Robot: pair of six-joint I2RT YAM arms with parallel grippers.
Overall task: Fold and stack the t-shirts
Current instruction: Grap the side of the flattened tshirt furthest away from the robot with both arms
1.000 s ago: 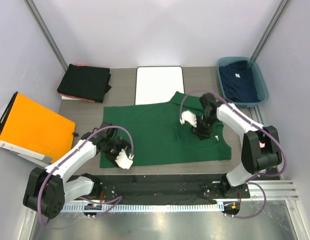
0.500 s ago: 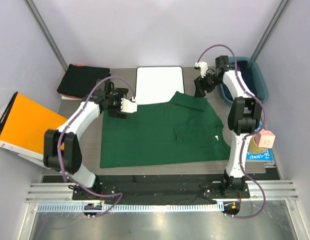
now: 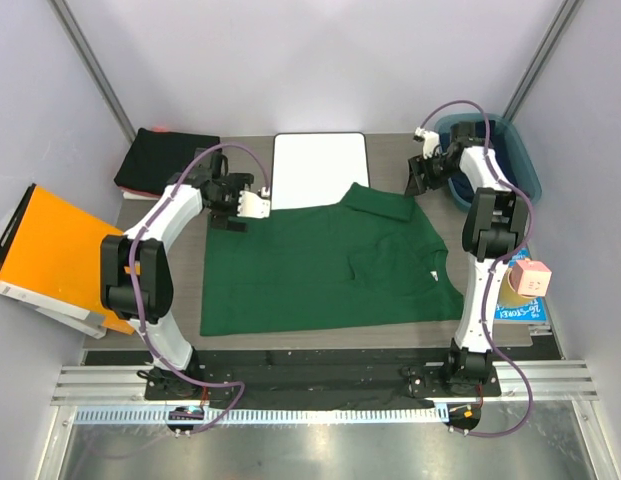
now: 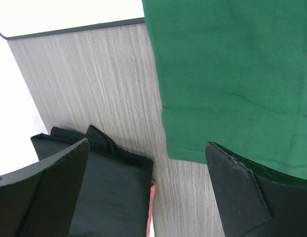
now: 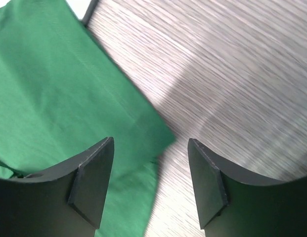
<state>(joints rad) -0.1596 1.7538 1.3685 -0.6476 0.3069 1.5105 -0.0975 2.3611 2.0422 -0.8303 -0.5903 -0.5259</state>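
The dark green t-shirt lies spread flat on the table. My left gripper is open and empty over the shirt's far left corner; in the left wrist view the green hem lies by its right finger and the black folded t-shirts by its left finger. My right gripper is open and empty at the shirt's far right sleeve; the right wrist view shows the green corner between its fingers. The black stack sits far left. The navy t-shirt lies in a bin.
The white board lies behind the green shirt; it also shows in the left wrist view. The orange folder leans off the table's left edge. The blue bin stands far right. A small pink and blue box sits at the right edge.
Both arms swung from the shirt's near part to its far edge. In the last half second the right gripper moved slightly right and the left gripper shifted a little left. Both stayed open.
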